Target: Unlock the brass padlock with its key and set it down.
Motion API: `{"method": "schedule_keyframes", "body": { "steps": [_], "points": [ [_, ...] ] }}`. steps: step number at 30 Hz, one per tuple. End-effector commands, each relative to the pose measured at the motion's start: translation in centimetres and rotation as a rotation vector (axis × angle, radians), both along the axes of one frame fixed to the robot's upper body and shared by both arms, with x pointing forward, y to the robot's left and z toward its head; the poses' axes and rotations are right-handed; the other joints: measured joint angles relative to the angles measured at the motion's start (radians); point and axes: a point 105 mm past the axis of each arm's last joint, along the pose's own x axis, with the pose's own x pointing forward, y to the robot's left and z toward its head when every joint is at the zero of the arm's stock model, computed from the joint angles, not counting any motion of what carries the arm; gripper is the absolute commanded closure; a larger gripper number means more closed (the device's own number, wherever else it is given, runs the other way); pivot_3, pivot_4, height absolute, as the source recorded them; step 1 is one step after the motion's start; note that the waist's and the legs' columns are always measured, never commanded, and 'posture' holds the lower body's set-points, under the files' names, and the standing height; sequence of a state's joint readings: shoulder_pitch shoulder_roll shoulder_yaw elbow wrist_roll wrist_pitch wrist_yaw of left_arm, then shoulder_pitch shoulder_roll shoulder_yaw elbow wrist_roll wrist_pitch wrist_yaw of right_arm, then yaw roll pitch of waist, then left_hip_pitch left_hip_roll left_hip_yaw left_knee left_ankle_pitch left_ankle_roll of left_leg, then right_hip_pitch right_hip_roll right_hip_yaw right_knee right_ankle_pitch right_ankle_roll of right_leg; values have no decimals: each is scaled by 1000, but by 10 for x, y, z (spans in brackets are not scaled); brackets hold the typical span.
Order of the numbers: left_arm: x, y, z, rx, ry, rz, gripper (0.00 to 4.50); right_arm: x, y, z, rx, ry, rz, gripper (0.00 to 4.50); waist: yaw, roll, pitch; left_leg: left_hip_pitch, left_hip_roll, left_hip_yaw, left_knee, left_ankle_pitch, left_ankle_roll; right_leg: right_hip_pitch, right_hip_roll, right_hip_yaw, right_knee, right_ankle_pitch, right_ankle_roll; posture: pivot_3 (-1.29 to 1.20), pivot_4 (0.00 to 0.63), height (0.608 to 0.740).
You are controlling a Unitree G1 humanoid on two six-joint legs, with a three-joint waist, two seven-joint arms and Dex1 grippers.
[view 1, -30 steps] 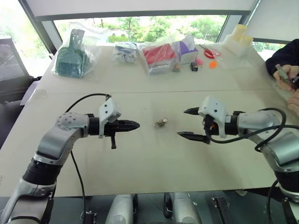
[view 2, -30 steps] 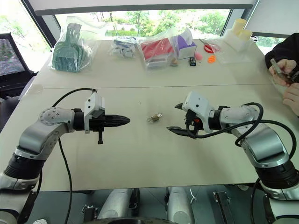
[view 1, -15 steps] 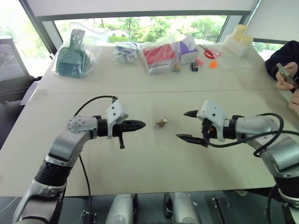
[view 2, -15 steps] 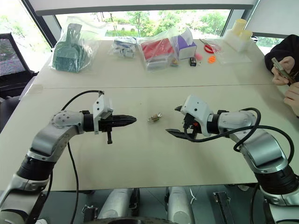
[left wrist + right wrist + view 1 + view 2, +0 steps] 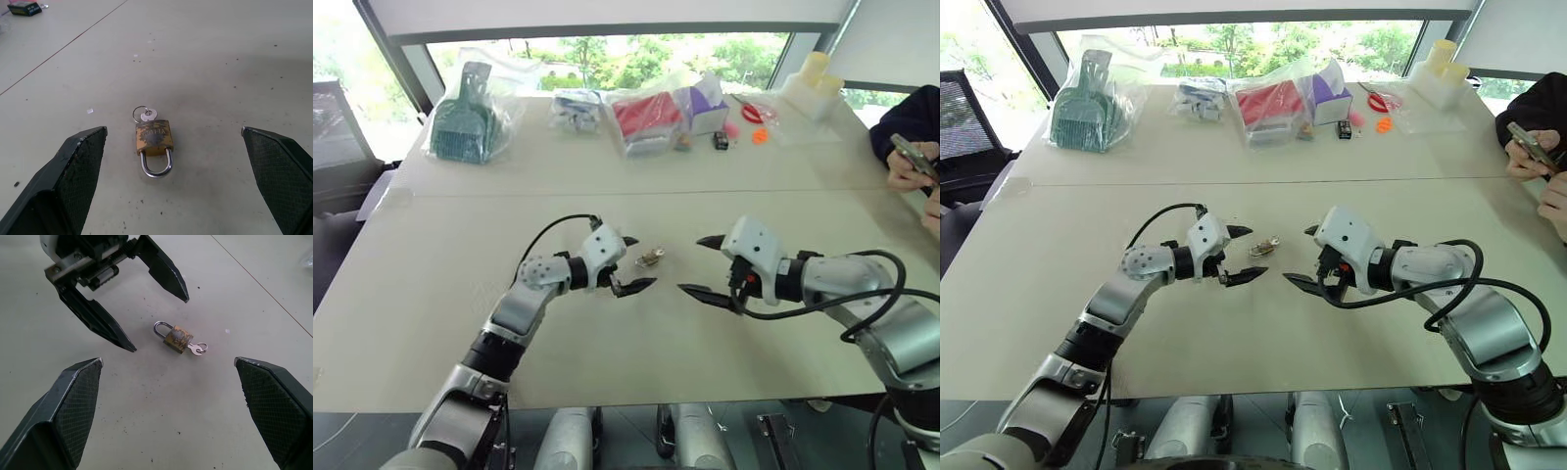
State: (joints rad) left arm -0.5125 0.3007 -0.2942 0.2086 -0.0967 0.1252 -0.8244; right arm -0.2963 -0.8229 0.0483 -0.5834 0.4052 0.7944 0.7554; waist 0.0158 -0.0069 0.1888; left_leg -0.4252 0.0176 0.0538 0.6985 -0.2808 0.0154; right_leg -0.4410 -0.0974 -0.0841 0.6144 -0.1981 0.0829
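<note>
The brass padlock (image 5: 154, 138) lies flat on the table (image 5: 607, 352), its silvery shackle (image 5: 156, 164) pointing toward my left arm. The key (image 5: 148, 115) sticks out of its bottom end with a small ring on it. My left gripper (image 5: 643, 261) is open, low over the table, with its fingertips on either side of the shackle end and not touching the padlock. My right gripper (image 5: 691, 264) is open too and hovers a short way to the right of the padlock (image 5: 177, 337), pointing at it. Nothing is held.
Along the far edge are bagged items: a green dustpan (image 5: 465, 122), a red pack (image 5: 646, 116), a purple box (image 5: 705, 103), red scissors (image 5: 751, 110) and white containers (image 5: 813, 83). A person's hands (image 5: 913, 166) with a phone are at the right edge.
My left gripper moved right and down to the padlock and went from shut to open. The right gripper stayed open and nearly in place.
</note>
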Motion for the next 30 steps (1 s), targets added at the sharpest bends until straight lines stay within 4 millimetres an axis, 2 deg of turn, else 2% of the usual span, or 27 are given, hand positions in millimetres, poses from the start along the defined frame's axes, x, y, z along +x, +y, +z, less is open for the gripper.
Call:
{"method": "schedule_keyframes", "body": {
  "steps": [1, 5, 10, 18, 21, 25, 27, 28, 30],
  "points": [
    [4, -8, -2, 5, -42, 0, 27, -3, 2, 12, 14, -60, -2, 0, 0, 0, 0, 0, 0, 0, 0, 0, 0, 0, 0, 0, 0, 0, 0, 0, 150, 740],
    [13, -13, -14, -3, -24, 48, 27, -3, 1, 13, 18, -69, -18, 0, 3, 0, 0, 0, 0, 0, 0, 0, 0, 0, 0, 0, 0, 0, 0, 0, 150, 740],
    [24, -11, -20, -12, 7, 96, 27, -3, 3, 13, 25, -73, -25, 0, 22, 0, -1, 2, 0, 0, 1, 0, 0, 3, 0, 0, 0, 0, -1, 0, 150, 740],
    [26, -11, -25, -26, 47, 90, 27, -2, 4, 13, 27, -83, -33, 0, 24, 0, -1, 5, 0, -1, 1, 0, 0, 5, 0, 0, 0, 0, -1, 0, 150, 740],
    [23, -12, -27, -19, 66, 68, 827, -1, 3, 13, 25, -86, -36, 0, 23, 0, -1, 5, 1, -1, 1, 0, 0, 5, 0, 0, 0, 0, -1, 0, 150, 740],
    [19, -13, -30, -10, 81, 43, 2502, 0, 3, 13, 25, -89, -38, 0, 23, 0, -1, 5, 1, -1, 1, 0, 0, 5, 0, 0, 0, 0, -1, 0, 150, 740],
    [17, -12, -31, -9, 91, 36, 3518, 1, 3, 13, 24, -91, -37, 0, 23, 0, -1, 5, 1, -1, 1, 0, 0, 5, 0, 0, 0, 0, -1, 0, 150, 740],
    [16, -10, -31, -9, 94, 35, 3834, 1, 4, 13, 24, -92, -36, 0, 23, 0, -1, 5, 1, -1, 1, 0, 0, 5, 0, 0, 0, 0, -1, 0, 150, 740],
    [14, -7, -30, -7, 101, 22, 3811, 2, 4, 14, 24, -94, -33, 0, 21, 0, -1, 5, 1, -1, 1, 0, 1, 5, 0, 0, 0, 0, -1, 0, 150, 740]
  ]
}}
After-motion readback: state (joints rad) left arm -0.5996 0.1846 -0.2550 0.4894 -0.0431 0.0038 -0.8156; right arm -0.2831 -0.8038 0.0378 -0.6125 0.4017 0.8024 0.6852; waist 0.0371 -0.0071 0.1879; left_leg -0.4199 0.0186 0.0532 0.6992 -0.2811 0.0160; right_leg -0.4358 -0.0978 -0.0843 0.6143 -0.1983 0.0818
